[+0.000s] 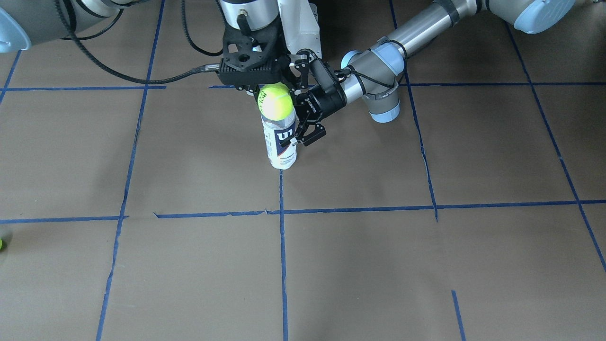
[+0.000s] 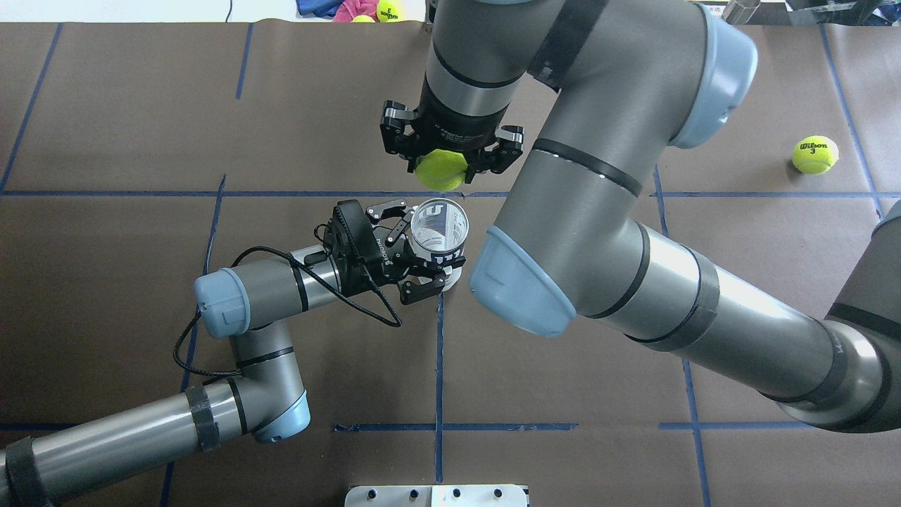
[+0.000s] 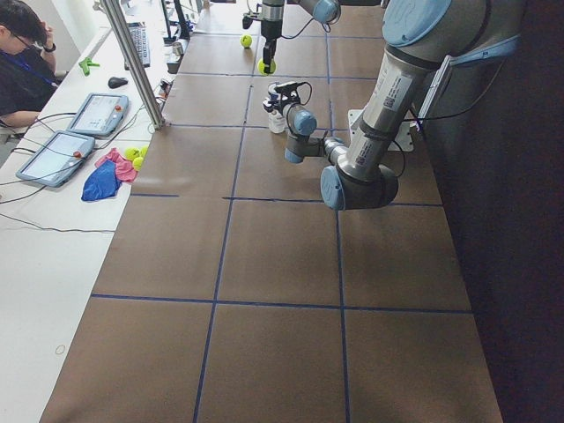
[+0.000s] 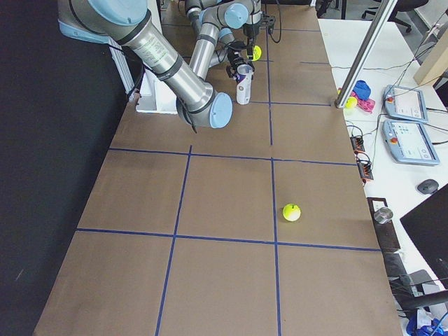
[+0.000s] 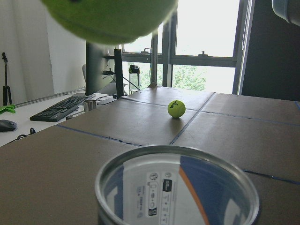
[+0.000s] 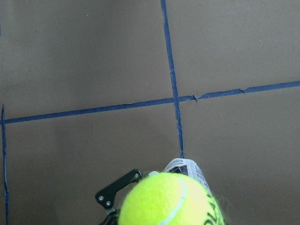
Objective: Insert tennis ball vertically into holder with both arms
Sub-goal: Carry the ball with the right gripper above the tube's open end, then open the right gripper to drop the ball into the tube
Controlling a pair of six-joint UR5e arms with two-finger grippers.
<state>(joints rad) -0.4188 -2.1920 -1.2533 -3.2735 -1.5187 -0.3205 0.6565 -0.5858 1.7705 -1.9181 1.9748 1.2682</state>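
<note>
Front-facing cam: the right gripper (image 1: 275, 91) is hanging straight down, fingers pinching a yellow-green tennis ball (image 1: 276, 102) right over the open top of the holder (image 1: 280, 144). The holder is standing upright around the middle of the desk (image 1: 426, 265), a bit nearer the operators' edge than the robot's edge and well away from every corner. The left gripper (image 1: 299, 113) is coming in sideways and clamping the holder partway up.

Overhead cam: we're looking straight down into the holder's open mouth, with the left fingers closing on it from either side. A spare ball (image 2: 815, 155) is lying near the operators' edge, toward the desk's right end.

Left side cam: it's all tiny and far off, but the held ball is hanging above the holder.

Right side cam: same setup at the far end, and the spare ball is sitting alone much nearer this camera.

Left wrist cam: the holder's metal rim is filling the bottom and the ball is blurring across the top, with a clear gap between them.

Right wrist cam: the ball is crowding the bottom edge. The holder's label is peeking out under it, with one black finger of the left gripper beside it.
</note>
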